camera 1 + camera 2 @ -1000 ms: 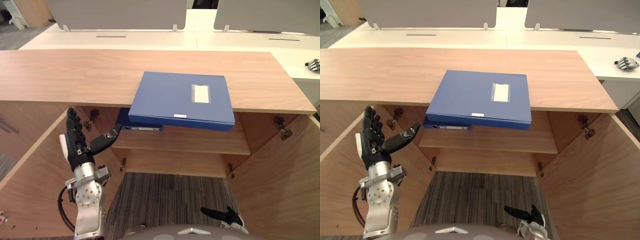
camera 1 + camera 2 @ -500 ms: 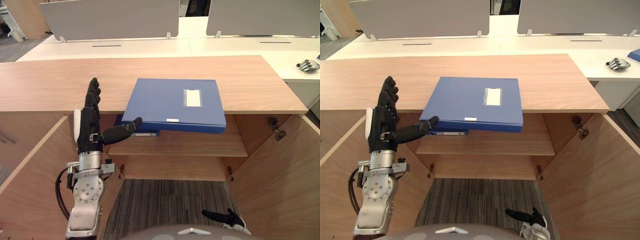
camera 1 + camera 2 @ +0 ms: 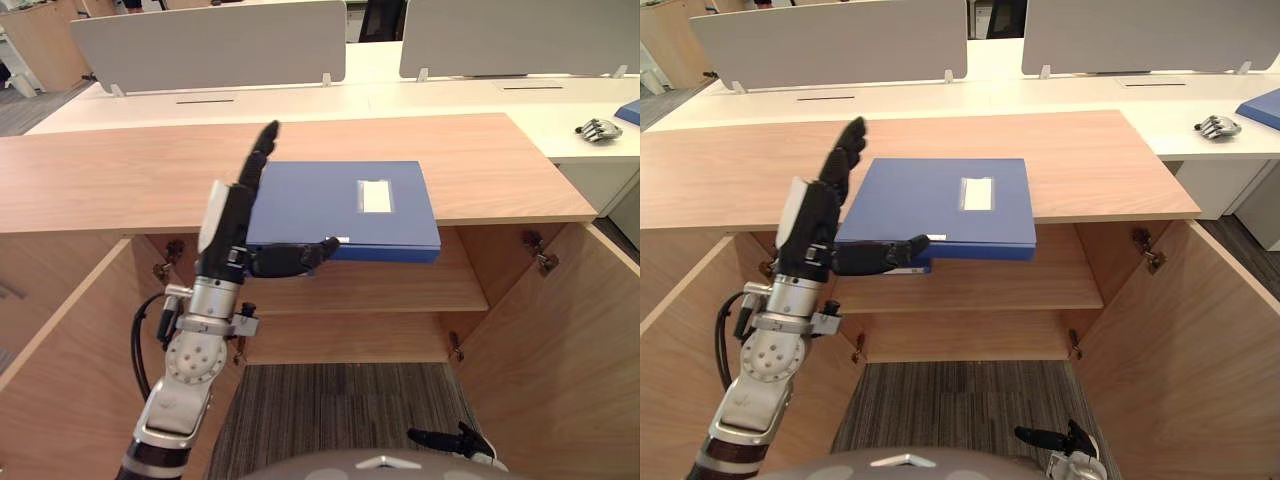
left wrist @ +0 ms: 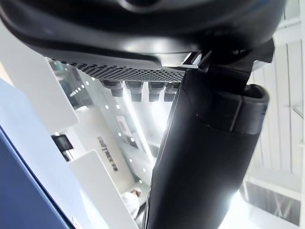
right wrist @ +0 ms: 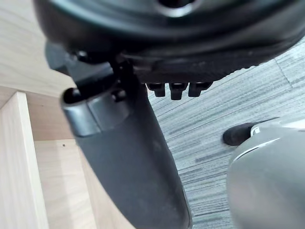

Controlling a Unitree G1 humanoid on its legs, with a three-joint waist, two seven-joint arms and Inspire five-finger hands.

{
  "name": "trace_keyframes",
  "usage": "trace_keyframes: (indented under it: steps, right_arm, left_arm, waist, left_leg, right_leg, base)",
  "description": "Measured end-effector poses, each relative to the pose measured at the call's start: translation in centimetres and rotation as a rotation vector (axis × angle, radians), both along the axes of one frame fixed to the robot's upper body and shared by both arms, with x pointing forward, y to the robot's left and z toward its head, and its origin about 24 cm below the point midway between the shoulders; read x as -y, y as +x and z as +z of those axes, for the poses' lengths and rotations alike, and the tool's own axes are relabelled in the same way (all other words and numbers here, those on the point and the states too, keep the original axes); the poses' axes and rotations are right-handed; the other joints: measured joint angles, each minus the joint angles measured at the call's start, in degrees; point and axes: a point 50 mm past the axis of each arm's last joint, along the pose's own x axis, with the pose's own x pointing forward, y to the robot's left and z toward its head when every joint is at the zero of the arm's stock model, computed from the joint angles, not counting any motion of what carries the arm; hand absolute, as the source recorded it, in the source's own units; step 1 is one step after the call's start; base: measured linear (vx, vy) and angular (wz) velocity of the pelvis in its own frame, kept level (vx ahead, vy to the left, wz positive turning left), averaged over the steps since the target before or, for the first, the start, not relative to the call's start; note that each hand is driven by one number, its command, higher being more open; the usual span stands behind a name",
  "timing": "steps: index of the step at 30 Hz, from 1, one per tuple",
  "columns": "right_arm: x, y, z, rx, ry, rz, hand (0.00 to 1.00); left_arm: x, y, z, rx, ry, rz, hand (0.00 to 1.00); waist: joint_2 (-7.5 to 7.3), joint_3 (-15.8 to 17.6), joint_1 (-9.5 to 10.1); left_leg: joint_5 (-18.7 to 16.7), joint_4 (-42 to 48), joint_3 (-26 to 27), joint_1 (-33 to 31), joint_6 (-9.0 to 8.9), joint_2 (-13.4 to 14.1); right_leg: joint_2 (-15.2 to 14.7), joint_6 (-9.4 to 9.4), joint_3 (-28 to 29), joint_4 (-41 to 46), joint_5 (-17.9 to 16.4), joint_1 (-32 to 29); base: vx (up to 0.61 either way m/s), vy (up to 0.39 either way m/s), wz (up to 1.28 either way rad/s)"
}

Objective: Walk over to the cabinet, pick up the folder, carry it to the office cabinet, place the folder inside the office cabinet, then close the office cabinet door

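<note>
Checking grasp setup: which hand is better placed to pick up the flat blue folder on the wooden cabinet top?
Left. The left hand is raised, open, at the left edge of the flat blue folder, thumb by its overhanging front edge. The right hand hangs low above the grey carpet.

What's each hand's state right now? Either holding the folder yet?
Left hand: open, fingers straight at the blue folder's left edge, thumb by its front edge.
Right hand: open, hanging low, holding nothing.
</note>
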Motion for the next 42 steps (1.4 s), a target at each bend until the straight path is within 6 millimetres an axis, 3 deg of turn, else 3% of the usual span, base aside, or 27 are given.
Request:
trace_keyframes:
  steps: [5, 14, 20, 27, 36, 42]
  right_arm:
    - [0.2, -1.1, -0.2, -0.048, -0.013, 0.046, 1.0]
    - [0.1, -1.3, -0.2, -0.057, -0.012, 0.046, 1.0]
    - [0.1, -1.5, -0.3, -0.067, -0.014, 0.042, 1.0]
    - [-0.1, -2.3, -0.5, -0.092, -0.013, 0.038, 1.0]
    - [0.1, -2.2, -0.4, -0.096, -0.029, 0.066, 1.0]
    - [-0.2, -1.9, -0.4, -0.09, -0.022, 0.069, 1.0]
  left_arm:
    - [1.6, -0.1, 0.0, 0.007, 0.115, -0.118, 1.0]
    - [4.4, -0.6, -0.7, 0.05, 0.333, -0.233, 1.0]
    - [4.7, -0.5, -1.2, 0.117, 0.444, -0.15, 1.0]
    - [5.5, -0.5, -1.0, 0.183, 0.408, -0.047, 1.0]
    - [4.7, -0.4, -4.2, 0.049, 0.475, -0.012, 1.0]
    - [4.3, -0.5, -4.8, 0.026, 0.532, -0.018, 1.0]
  waist:
    - [0.11, -0.47, -0.69]
    - [-0.08, -1.01, -1.29]
    - [-0.38, -1.24, -1.31]
    - [-0.93, -1.53, -1.27]
    - [-0.89, -1.55, -1.59]
    - [-1.38, -1.22, -1.87]
  left_leg:
    - [-0.3, 0.0, -0.02, 0.2, 0.06, -0.02]
    - [-0.31, -0.02, -0.02, 0.36, 0.07, -0.03]
    - [-0.31, -0.04, -0.07, 0.44, 0.07, -0.04]
    - [-0.3, -0.49, -0.21, 1.14, 0.07, -0.12]
    - [0.21, -2.73, -0.85, 2.15, 0.3, -0.82]
    - [0.1, -2.94, -1.27, 2.37, 0.22, -1.0]
  right_leg:
    - [0.05, 0.0, 0.76, 0.09, 0.0, 0.02]
    - [0.05, 0.02, 0.85, 0.09, 0.02, 0.12]
    - [0.03, 0.02, 0.81, 0.09, 0.02, 0.25]
    - [0.0, 0.02, 0.5, -0.22, 0.01, 0.87]
    - [-0.44, 0.28, -0.55, -1.51, 0.2, 1.15]
    - [-0.59, 0.36, -0.91, -2.53, 0.39, 2.19]
  base:
    - [-0.01, 0.006, -0.09]
    - [0.0, 0.0, 0.0]
    - [0.0, 0.0, 0.0]
    - [0.0, 0.0, 0.0]
    - [0.0, 0.007, 0.03]
    - [0.01, 0.004, 0.04]
